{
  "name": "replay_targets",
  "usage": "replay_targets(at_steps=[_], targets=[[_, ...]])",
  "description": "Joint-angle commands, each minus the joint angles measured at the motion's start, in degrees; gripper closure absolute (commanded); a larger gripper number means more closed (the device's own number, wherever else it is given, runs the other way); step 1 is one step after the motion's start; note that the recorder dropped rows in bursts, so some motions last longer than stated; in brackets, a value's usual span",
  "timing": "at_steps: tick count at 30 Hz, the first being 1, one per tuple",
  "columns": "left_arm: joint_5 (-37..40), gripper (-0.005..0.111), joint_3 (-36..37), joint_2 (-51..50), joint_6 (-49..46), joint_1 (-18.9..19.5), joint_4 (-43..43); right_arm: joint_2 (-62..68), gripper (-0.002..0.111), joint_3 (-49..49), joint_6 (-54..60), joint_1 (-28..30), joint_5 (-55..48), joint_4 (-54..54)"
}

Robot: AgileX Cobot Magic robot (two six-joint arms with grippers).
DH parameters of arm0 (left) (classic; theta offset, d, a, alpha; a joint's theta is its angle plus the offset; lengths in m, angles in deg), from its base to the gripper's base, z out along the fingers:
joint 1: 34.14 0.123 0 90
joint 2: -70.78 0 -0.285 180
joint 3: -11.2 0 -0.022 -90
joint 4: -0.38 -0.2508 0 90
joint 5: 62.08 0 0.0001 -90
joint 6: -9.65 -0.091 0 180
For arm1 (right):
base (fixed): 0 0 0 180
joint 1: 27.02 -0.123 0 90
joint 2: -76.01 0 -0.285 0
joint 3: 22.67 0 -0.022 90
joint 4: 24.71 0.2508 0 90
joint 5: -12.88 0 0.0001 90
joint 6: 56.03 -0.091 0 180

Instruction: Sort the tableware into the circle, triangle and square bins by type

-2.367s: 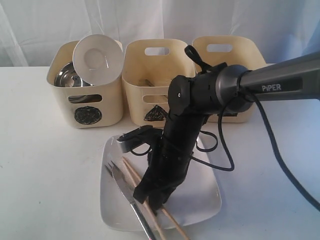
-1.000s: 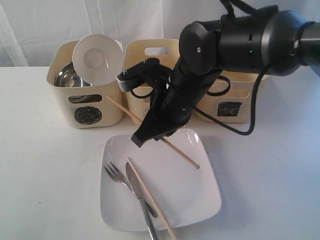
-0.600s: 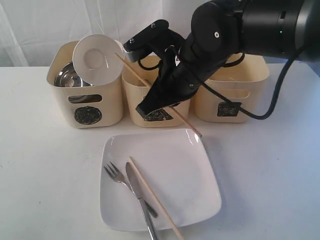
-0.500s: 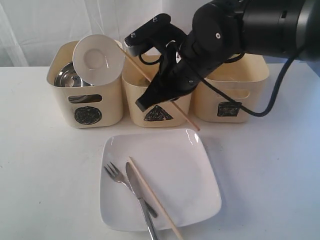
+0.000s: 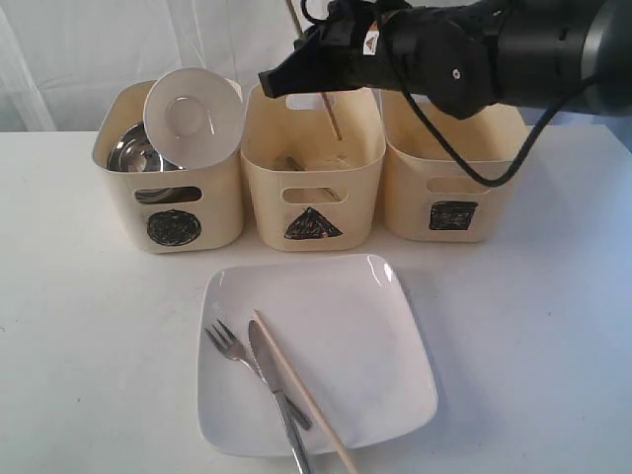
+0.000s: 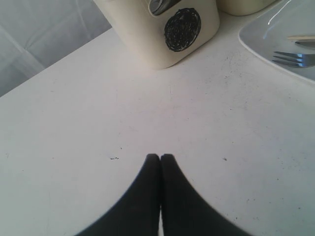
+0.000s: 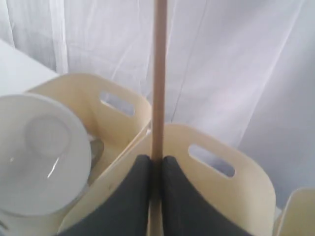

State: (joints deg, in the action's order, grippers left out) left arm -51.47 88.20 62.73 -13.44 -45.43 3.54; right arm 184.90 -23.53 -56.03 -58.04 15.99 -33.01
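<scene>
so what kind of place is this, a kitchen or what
Most likely a robot test setup, not a kitchen: a plain white table, a white curtain as backdrop, and cream tubs marked with scribbled shapes, like the triangle tub.

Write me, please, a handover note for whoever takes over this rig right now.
Left gripper shut, empty, over the table.
Right gripper shut on a chopstick, nearly upright above the triangle bin.
Done: white bowl and steel bowl in the circle bin.
To do: drop this chopstick; then second chopstick, fork, knife, all on the plate, and the plate itself.
Square bin contents not visible.
</scene>
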Motion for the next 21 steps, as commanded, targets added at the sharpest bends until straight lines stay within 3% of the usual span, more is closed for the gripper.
replay_targets(at_steps=[1,6,12,15,19,21], targets=[[-0.1,0.107,0.2,0.3,0.1,-0.2,0.2,4.2,0.108,-0.1,0.0,0.8,12.0,-0.4],[-0.1,0.107,0.2,0.3,0.1,-0.2,0.2,9.4,0.108,-0.1,0.0,1.7,14.9,-0.1],[-0.1,0.107,0.2,0.3,0.1,-0.2,0.2,12.1,0.105,-0.1,0.0,4.4,9.3,4.2],[-0.1,0.107,0.2,0.3,0.1,-0.2,0.2,12.1,0.091,-0.1,0.0,5.4,8.2,4.2],[-0.1,0.107,0.2,0.3,0.1,-0.2,0.2,12.0,0.061,-0.1,0.0,5.9,7.3,4.2],[-0.1,0.107,0.2,0.3,0.1,-0.2,0.2,11.8,0.054,-0.1,0.0,5.9,7.3,4.2]])
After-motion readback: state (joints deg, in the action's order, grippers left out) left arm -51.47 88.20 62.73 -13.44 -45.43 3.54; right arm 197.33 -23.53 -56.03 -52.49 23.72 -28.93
